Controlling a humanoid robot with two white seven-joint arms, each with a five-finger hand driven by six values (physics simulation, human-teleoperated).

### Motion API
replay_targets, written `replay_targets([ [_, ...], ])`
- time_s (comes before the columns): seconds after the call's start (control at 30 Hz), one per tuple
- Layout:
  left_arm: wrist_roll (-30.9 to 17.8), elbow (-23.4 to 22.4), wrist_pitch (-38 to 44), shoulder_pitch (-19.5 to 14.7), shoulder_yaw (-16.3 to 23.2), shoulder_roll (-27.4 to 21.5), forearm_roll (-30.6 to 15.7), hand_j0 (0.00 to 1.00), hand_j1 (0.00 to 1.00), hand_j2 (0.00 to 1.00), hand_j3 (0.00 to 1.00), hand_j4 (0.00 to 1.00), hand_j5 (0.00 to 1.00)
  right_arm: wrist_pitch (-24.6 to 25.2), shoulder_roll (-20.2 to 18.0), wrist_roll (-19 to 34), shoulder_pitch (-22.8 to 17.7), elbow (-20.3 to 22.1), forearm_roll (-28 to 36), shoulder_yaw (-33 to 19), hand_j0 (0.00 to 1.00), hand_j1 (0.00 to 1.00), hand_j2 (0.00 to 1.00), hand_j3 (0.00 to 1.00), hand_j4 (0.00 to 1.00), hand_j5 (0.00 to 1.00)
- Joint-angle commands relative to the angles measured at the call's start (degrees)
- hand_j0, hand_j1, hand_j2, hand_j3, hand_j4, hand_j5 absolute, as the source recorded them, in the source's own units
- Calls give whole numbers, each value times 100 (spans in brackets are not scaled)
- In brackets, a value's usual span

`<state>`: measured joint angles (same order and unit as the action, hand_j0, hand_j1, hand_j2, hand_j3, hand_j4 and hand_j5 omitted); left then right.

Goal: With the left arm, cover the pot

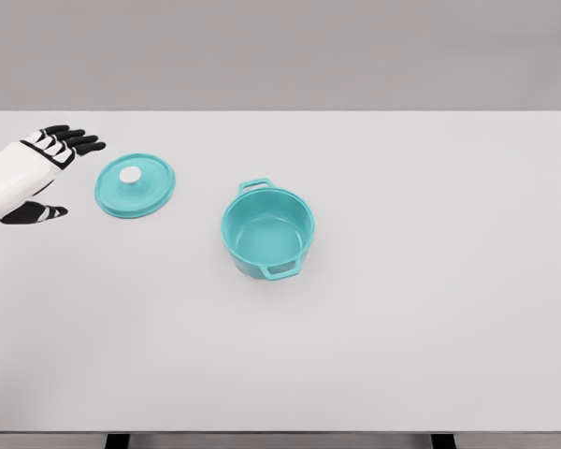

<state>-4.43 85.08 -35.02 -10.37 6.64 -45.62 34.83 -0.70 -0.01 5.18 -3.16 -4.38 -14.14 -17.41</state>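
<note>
- Flat round teal lid with a white central knob point(135, 185): lies knob-up on the white table surface point(430, 327), in the upper left of the frame, apart from the pot.
- Handling judgement, lid: it looks rigid and smooth, probably enamelled metal or hard plastic. Expect a slick surface and moderate weight. It should not flex under a grip.
- Grasp point, lid: the white knob point(131, 174) is the intended hold. It stands proud of the dome and sits at the centre, so the lid should hang level when lifted from it. The thin rim lies close to the table and offers little purchase for fingers.
- Round teal pot with two loop handles point(268, 230): stands upright just left of the frame centre, right of and below the lid. One handle points toward the upper left, the other toward the lower right.
- Contents, pot: the interior is visible to the bottom and is empty. Nothing lies on or in the lid either.
- Handling judgement, pot: it looks stiff and stable on its flat base. An off-centre placement could nudge it, since the table appears smooth.
- White and black left hand point(33, 178): enters at the left edge of the frame, just beside the lid but not touching it. The fingers are extended and relaxed, and grip nothing.
- Right hand: not visible.
- Task status, as judged: the pot is uncovered, and the lid is not yet grasped.
</note>
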Motion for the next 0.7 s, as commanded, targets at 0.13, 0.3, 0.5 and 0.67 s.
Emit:
replay_targets([
  [0.13,4,-360,2,-105,22,-61,-38,100,100,100,100,100,100,0,1,1,0,-2,-1,1,100,100,100,100,100,100],
  [0.3,-2068,-993,2,-1071,628,-43,-108,100,100,100,100,100,100,0,1,1,0,-2,-1,1,100,100,100,100,100,100],
  [0.5,-3057,-2250,2,-2715,1674,273,-170,97,97,97,97,97,97,0,1,1,0,-2,-1,1,100,100,100,100,100,100],
  [0.67,-3057,-2918,2,-3252,1911,809,-205,87,87,87,87,87,87,0,1,1,0,-2,-1,1,100,100,100,100,100,100],
])
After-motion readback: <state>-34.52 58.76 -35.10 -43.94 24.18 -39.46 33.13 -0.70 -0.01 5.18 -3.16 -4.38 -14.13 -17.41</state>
